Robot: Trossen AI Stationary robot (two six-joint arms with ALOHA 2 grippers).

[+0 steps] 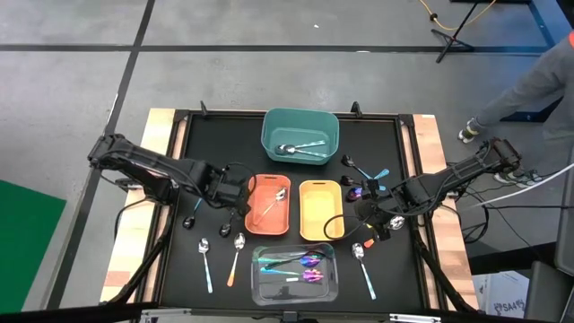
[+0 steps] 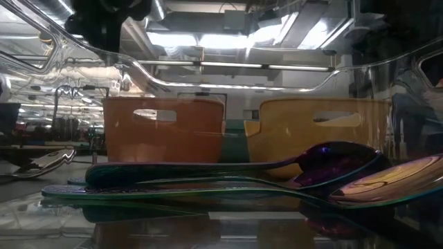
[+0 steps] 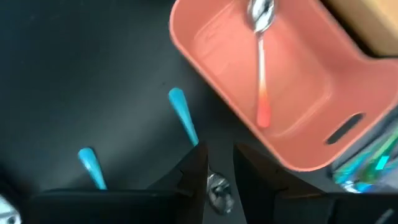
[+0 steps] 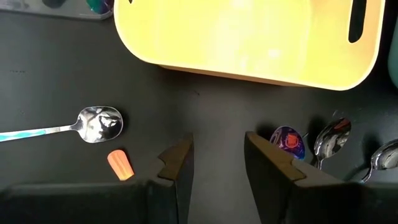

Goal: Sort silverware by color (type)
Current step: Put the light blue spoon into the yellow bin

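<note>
**Left grip: get spoon into the right bin**

Left gripper (image 3: 219, 157) part open, holding nothing, above a small spoon lying on the mat, seen only in left wrist view; handle is teal. In high view, sitting left of centre, just beside orange bin (image 1: 254, 205), which already holds an orange-handled spoon (image 3: 261, 68).

- Check handle colour before committing: orange → orange bin; plain silver → prob. teal bin (image 1: 300, 121), top centre of high view, w/ similar pieces inside.
- Carry well over the rim, then let go low, so nothing bounces out.
- Avoid sweeping the other teal handle (image 3: 183, 115) lying on mat nearby.

Right gripper (image 4: 217, 146) part open, holding nothing, right of centre in high view, near yellow bin (image 4: 249, 43); best kept parked till left is clear.
</note>
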